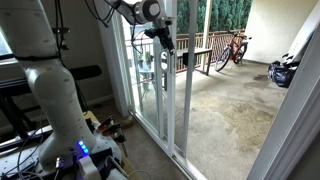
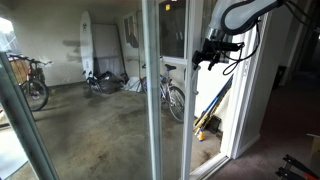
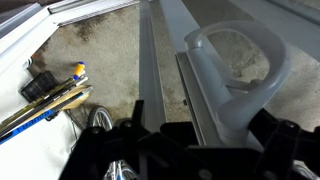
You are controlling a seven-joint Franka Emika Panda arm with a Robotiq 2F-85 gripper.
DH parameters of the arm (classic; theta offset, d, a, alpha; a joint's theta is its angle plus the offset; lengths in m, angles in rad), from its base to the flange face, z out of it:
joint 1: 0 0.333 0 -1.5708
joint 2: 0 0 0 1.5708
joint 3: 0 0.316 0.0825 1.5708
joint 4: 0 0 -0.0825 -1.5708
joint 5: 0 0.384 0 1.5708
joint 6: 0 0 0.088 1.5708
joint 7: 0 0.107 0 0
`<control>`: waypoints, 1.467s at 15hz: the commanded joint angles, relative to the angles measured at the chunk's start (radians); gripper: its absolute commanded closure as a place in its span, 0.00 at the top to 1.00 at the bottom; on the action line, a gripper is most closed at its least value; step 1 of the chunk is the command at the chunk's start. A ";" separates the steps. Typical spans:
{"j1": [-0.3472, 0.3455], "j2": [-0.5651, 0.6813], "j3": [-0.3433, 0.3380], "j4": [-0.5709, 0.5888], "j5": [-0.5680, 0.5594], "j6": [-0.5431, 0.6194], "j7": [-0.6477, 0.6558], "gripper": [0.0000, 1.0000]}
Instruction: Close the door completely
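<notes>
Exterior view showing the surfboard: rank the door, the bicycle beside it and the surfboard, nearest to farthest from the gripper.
1. Door, right beside the gripper.
2. Bicycle, just outside the glass.
3. Surfboard, against the far wall.

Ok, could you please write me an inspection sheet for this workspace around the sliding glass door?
Surface: concrete patio floor, stained, beyond the door track.
Job's things: the door, clear glass in a white frame; a gap seems to remain beside it. A grey loop handle sits on a white post.
Clutter: bicycle; surfboard leaning on the wall; blue and yellow tools on the floor.
Grippers: gripper held high near the door's edge; open.
Cables: cables on the stand by the robot base.
Surroundings: railing around the patio.
</notes>
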 commanded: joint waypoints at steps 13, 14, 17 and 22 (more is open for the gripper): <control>-0.136 -0.168 -0.114 -0.242 0.072 0.065 -0.166 1.00; -0.143 -0.167 -0.122 -0.244 0.086 0.068 -0.180 1.00; -0.162 -0.169 -0.148 -0.245 0.117 0.075 -0.236 1.00; -0.198 -0.174 -0.179 -0.240 0.096 0.073 -0.234 1.00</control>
